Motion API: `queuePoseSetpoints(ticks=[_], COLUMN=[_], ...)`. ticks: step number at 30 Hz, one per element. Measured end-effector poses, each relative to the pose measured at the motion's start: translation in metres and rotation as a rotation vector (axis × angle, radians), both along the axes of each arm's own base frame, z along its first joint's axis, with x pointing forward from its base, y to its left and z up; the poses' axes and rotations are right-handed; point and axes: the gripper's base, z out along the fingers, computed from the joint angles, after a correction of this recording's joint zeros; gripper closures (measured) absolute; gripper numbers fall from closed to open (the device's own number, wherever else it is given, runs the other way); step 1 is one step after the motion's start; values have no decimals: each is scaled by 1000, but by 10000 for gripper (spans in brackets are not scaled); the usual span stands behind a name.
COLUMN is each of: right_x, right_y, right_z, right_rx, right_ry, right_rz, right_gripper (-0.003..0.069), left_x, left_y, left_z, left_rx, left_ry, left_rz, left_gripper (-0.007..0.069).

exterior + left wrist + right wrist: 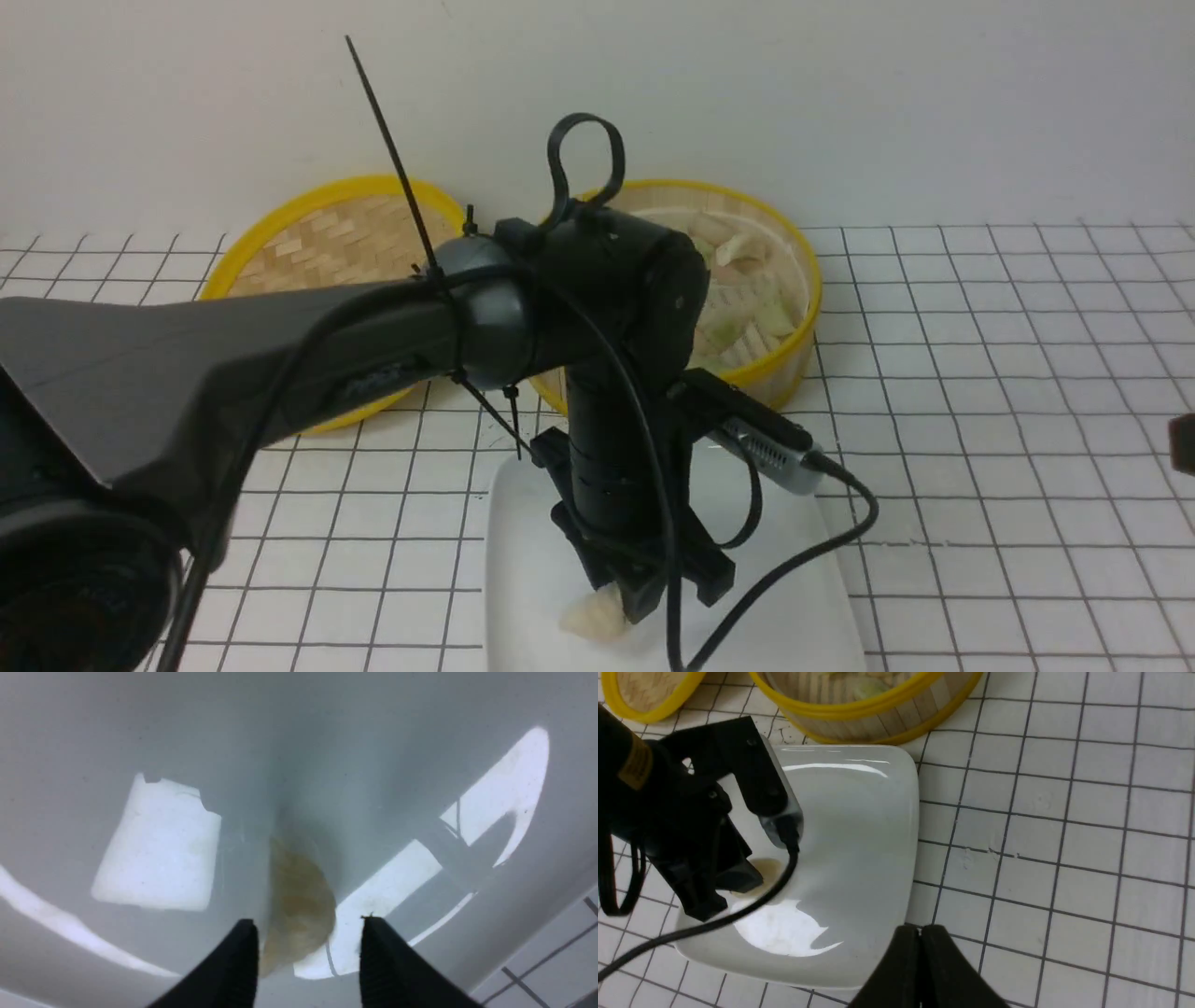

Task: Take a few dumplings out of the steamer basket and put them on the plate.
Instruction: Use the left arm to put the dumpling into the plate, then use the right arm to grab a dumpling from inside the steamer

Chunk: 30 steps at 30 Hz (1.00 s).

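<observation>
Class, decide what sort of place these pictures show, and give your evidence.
Probably a robot test bench set up as a food-serving scene: a robot gripper over a white plate, a bamboo steamer basket of dumplings, and a grid-patterned tabletop.

White table surface with black grid lines (934, 373) in front of me. Directly on it: large glossy white rounded-square ceramic plate (775, 579), nearest me. Just beyond the plate, round deep bamboo basket with yellow rims (794, 369). Left of the basket, shallow round woven bamboo lid with yellow rim (327, 238), also on the grid, partly hidden by my left arm. Far right, dark object (1184, 446) cut off at the edge; can't tell what.
</observation>
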Motion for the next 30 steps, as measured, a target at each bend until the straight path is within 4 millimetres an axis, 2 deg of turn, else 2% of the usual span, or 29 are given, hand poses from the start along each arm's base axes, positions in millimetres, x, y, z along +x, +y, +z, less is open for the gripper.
queuePoseSetpoints(ticks=[4,5,6,8,9,10,11,13,15,16,19,20,21,23,27,30], right_x=[27,29,43,65,65,76,92,114,140,147,184,189,207,228,265,288], right_y=[6,6,9,13,14,18,24,36,52,57,85,87,99,114,140,153], right_z=[7,7,13,20,20,22,23,23,20,18,2,-1,-16,-30,-70,-100], right_rx=[44,43,57,70,70,67,61,41,8,-4,-81,-100,-147,-197,-296,-337], right_ry=[24,24,21,21,22,21,24,31,46,50,76,77,94,98,123,145], right_rz=[32,34,51,69,71,84,103,139,172,182,219,223,244,264,288,274], right_gripper=[654,654,643,623,621,611,599,576,549,539,467,456,415,358,243,181], left_x=[1,1,4,4,4,3,0,-5,-14,-18,-42,-45,-61,-83,-116,-141], left_y=[-5,-5,-7,-5,-5,-3,4,17,41,51,93,97,114,133,156,173], left_z=[6,6,13,28,28,38,55,77,108,119,147,149,161,170,183,194], left_rx=[-6,-6,-21,-38,-36,-45,-58,-75,-107,-121,-146,-149,-172,-202,-302,-395], left_ry=[-29,-29,-50,-90,-92,-115,-157,-204,-265,-285,-336,-341,-365,-396,-486,-567], left_rz=[-14,-14,-9,5,4,11,28,62,121,143,235,245,285,326,372,401], left_gripper=[183,183,169,223,233,279,397,518,598,608,631,631,631,631,631,631])
